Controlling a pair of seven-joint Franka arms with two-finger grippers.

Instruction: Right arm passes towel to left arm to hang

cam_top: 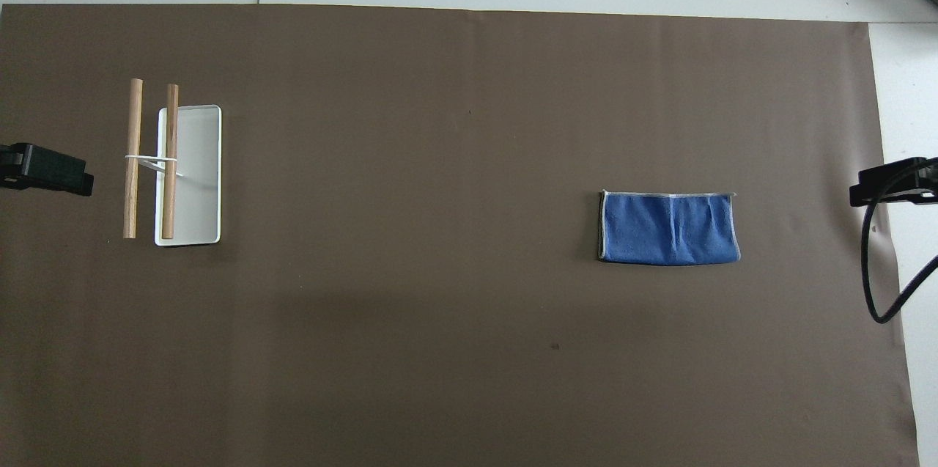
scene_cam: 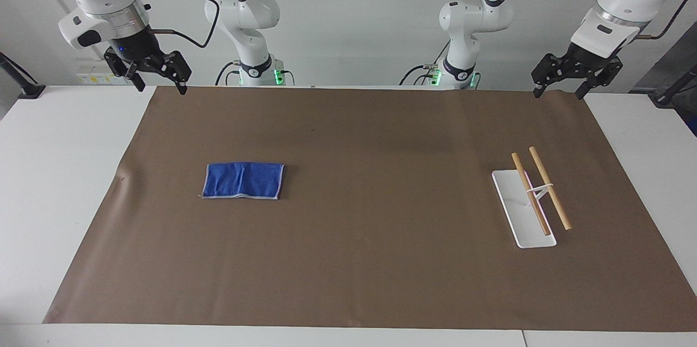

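Note:
The blue towel (scene_cam: 243,180) lies flat and folded on the brown sheet toward the right arm's end of the table; it also shows in the overhead view (cam_top: 668,227). My right gripper (scene_cam: 160,87) hangs open and empty in the air over the sheet's corner by the robots, well apart from the towel; only its tip (cam_top: 890,181) shows from above. My left gripper (scene_cam: 558,93) hangs open and empty over the sheet's other corner by the robots; its tip (cam_top: 45,169) shows at the overhead view's edge.
A towel rack (scene_cam: 536,194) with a white base (cam_top: 198,181) and two wooden rods stands toward the left arm's end of the table. The brown sheet (scene_cam: 381,260) covers most of the white table. A black cable (cam_top: 876,284) hangs by the right gripper.

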